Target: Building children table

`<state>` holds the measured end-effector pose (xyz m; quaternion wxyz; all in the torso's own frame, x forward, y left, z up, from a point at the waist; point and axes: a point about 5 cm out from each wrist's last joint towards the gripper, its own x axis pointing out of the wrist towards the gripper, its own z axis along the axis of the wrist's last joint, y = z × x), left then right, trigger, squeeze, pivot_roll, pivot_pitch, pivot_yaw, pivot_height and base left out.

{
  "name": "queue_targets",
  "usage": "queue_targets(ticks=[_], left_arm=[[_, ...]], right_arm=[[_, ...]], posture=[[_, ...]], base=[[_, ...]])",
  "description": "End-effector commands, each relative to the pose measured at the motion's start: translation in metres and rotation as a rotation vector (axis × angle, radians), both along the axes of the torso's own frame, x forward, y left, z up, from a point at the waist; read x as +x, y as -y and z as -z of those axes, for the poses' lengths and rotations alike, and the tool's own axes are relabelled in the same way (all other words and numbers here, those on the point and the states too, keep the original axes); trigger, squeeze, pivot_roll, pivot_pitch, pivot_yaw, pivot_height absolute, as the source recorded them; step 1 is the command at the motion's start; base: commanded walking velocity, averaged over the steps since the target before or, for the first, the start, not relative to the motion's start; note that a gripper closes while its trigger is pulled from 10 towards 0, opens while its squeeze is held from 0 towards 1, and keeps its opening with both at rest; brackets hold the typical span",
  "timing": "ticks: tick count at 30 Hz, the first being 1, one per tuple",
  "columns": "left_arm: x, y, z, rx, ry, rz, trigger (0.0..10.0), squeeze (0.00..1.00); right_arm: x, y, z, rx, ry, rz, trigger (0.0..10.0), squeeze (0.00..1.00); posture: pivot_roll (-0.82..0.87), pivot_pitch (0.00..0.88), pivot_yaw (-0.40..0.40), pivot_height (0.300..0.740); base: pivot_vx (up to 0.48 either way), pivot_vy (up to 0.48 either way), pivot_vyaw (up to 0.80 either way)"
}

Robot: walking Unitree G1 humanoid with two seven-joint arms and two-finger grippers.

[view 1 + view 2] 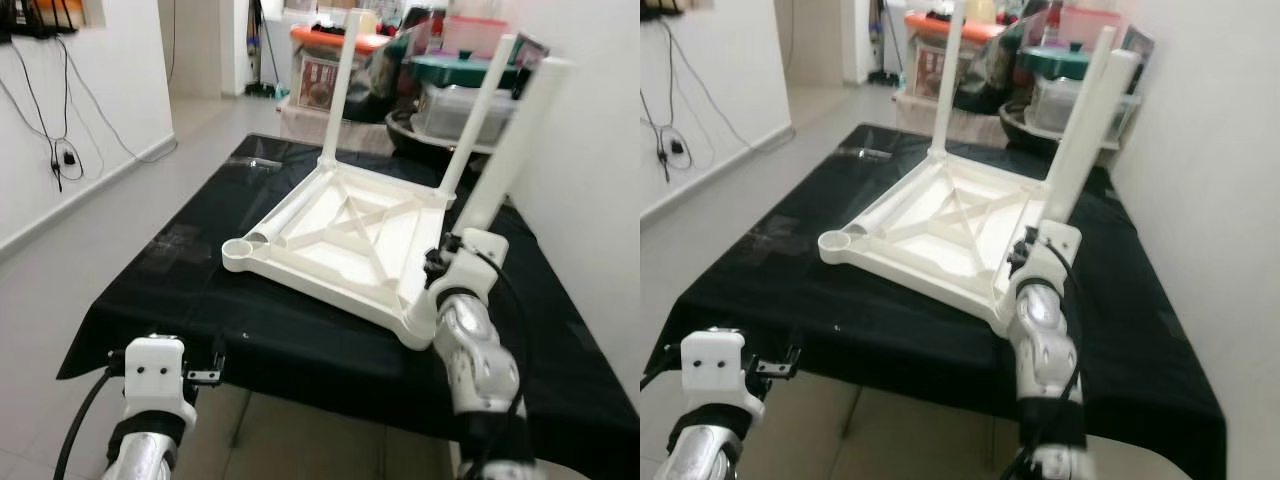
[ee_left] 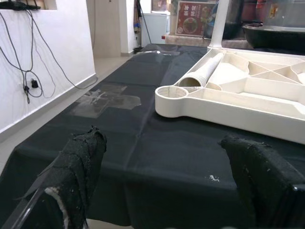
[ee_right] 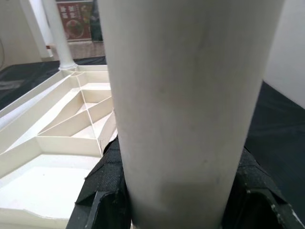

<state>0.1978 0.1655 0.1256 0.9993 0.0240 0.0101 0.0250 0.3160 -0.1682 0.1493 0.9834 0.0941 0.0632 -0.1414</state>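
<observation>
Upturned tabletop (image 1: 345,240) lies on the cloth (image 1: 200,290), boxes (image 1: 440,60) behind.

Soft, even indoor brightness — slight blur, faint sheen on black tablecloth (image 1: 300,340).

1 tabletop (image 1: 345,235), 3 upright legs (image 1: 342,90), 1 loose leg (image 2: 202,76).

Home room: tiled floor (image 1: 120,215), white walls, dangling cables (image 1: 55,150), stacked plastic storage boxes (image 1: 455,85) behind black-clothed table (image 1: 250,330).
</observation>
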Motion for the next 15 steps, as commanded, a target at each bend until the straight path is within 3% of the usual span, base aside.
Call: queue_targets(ticks=[1,2,4,5,7,8,9,10,11,12,13,15], left_arm=[[0.003,0.003,0.002,-0.005,-0.012,0.022,10.0,0.00],[0.004,0.004,0.002,-0.006,-0.012,0.029,10.0,0.00],[0.004,0.005,0.002,-0.007,-0.013,0.034,10.0,0.00],[0.005,0.005,0.003,-0.010,-0.014,0.033,10.0,0.00],[0.005,0.005,0.003,-0.010,-0.014,0.033,10.0,0.00],[0.006,0.004,0.003,-0.013,-0.013,0.030,10.0,0.00],[0.007,0.005,0.003,-0.012,-0.008,0.035,10.0,0.00],[0.007,0.005,0.003,-0.012,-0.008,0.035,10.0,0.00],[0.008,0.006,0.003,-0.012,-0.006,0.037,10.0,0.00],[0.008,0.006,0.003,-0.012,-0.006,0.037,10.0,0.00],[0.008,0.006,0.003,-0.013,-0.006,0.038,10.0,0.00],[0.008,0.006,0.003,-0.013,-0.006,0.038,10.0,0.00]], right_arm=[[-0.009,-0.018,0.016,0.050,-0.072,-0.109,10.0,0.00],[-0.006,-0.022,0.002,0.035,0.004,-0.168,10.0,1.00],[-0.004,-0.024,-0.007,0.026,0.051,-0.188,10.0,1.00],[0.001,-0.026,-0.017,0.027,0.089,-0.250,10.0,0.92],[0.001,-0.026,-0.017,0.027,0.089,-0.250,10.0,0.92],[0.006,-0.028,-0.026,0.026,0.131,-0.342,10.0,0.00],[0.010,-0.029,-0.039,0.032,0.196,-0.513,10.0,0.00],[0.010,-0.029,-0.039,0.032,0.196,-0.513,10.0,0.00],[0.010,-0.029,-0.050,0.021,0.256,-0.691,10.0,0.00],[0.010,-0.029,-0.050,0.021,0.256,-0.691,10.0,0.00],[0.005,-0.029,-0.054,-0.016,0.297,-0.889,10.0,0.00],[0.005,-0.029,-0.054,-0.016,0.297,-0.889,10.0,0.00]], posture=[[0.18,0.000,-0.086,0.740],[0.17,0.000,-0.086,0.740],[0.17,0.000,-0.086,0.740],[0.17,0.000,-0.086,0.740],[0.17,0.000,-0.086,0.740],[0.17,0.000,-0.086,0.740],[0.17,0.000,-0.092,0.740],[0.17,0.000,-0.092,0.740],[0.18,0.000,-0.093,0.740],[0.18,0.000,-0.093,0.740],[0.18,0.000,-0.101,0.740],[0.18,0.000,-0.101,0.740]], base=[[0.000,0.000,0.00],[0.000,0.000,0.00],[0.000,0.000,0.00],[0.000,0.000,0.00],[0.000,0.000,0.00],[0.000,0.000,0.00],[0.000,0.000,0.00],[0.000,0.000,0.00],[0.000,0.000,0.00],[0.000,0.000,0.00],[0.000,0.000,0.00],[0.000,0.000,0.00]])
